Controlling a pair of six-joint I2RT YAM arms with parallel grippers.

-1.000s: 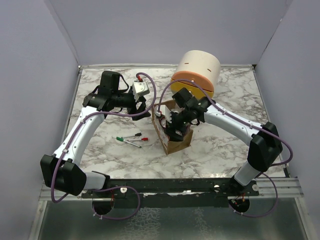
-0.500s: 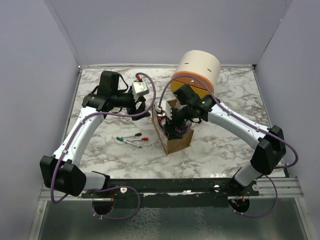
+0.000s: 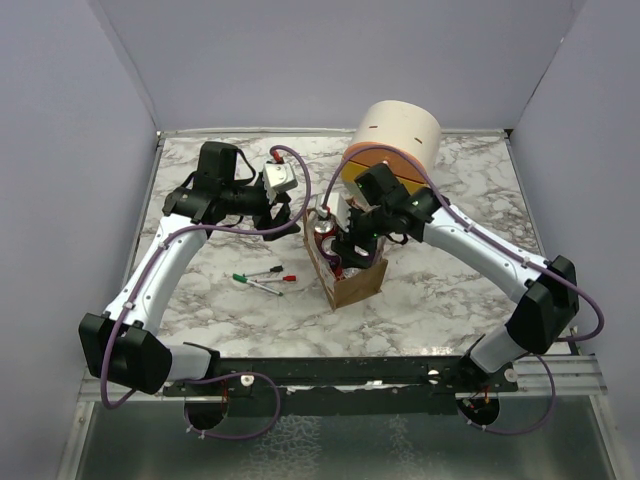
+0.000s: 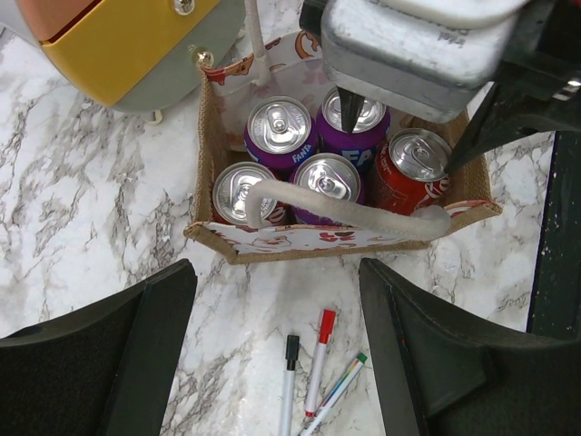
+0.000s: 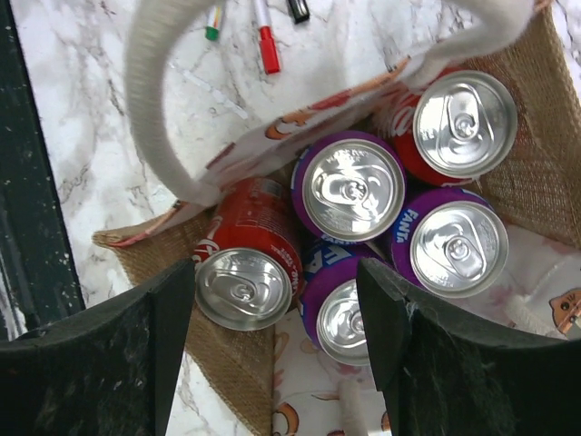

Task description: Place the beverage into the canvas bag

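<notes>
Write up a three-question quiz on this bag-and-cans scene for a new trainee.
1. How many cans are in the canvas bag?
2. True or false: the left gripper is gripping a can.
3. What lies on the table beside the bag? A) markers B) spoons C) scissors

Key: 1. Five. 2. False; it is open and holds nothing. 3. A.
</notes>
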